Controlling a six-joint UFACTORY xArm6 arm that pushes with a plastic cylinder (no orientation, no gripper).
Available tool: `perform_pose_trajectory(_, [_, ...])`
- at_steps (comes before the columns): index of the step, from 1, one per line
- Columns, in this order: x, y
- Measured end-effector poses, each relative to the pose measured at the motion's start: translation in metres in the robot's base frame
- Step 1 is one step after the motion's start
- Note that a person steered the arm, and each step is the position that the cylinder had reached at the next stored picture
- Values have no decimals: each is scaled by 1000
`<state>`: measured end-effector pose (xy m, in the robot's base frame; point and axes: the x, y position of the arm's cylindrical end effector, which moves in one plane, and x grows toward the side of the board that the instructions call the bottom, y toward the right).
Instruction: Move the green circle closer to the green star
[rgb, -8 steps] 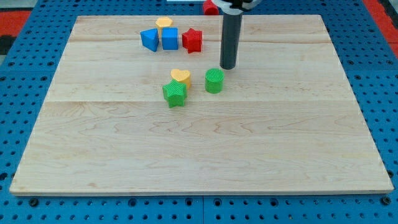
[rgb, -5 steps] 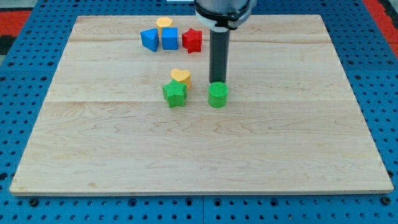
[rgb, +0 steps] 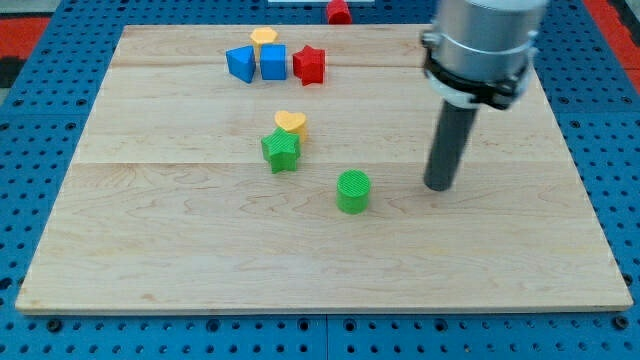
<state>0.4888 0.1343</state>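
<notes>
on a pale wooden board (rgb: 150, 250), my tip (rgb: 438, 187) now stands on bare wood at the view's right of the green circle (rgb: 352, 191), near it but apart, touching no block; it is a plain rod with nothing to open or close, and it holds nothing. in under a second the picture has changed: the tip was above the circle, toward the view's top, and its push has sent the circle down the board and a little right, so it now sits farther from the green star (rgb: 281, 151) than it did. the star has not moved, and it keeps the yellow heart (rgb: 291, 123) pressed against its upper side. that is a step back for the task, though my swing round to the circle's right side looks like a set-up for a push leftward and slightly up, toward the star. the blue triangle (rgb: 239, 63), blue cube (rgb: 273, 62), red star (rgb: 309, 64) and a second yellow block (rgb: 264, 38) cluster undisturbed near the view's top.
</notes>
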Motion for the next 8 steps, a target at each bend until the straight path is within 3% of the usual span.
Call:
perform_pose_trajectory(1, [36,-14])
perform_pose_trajectory(5, [-3,-106])
perform_pose_trajectory(8, [-9,-137])
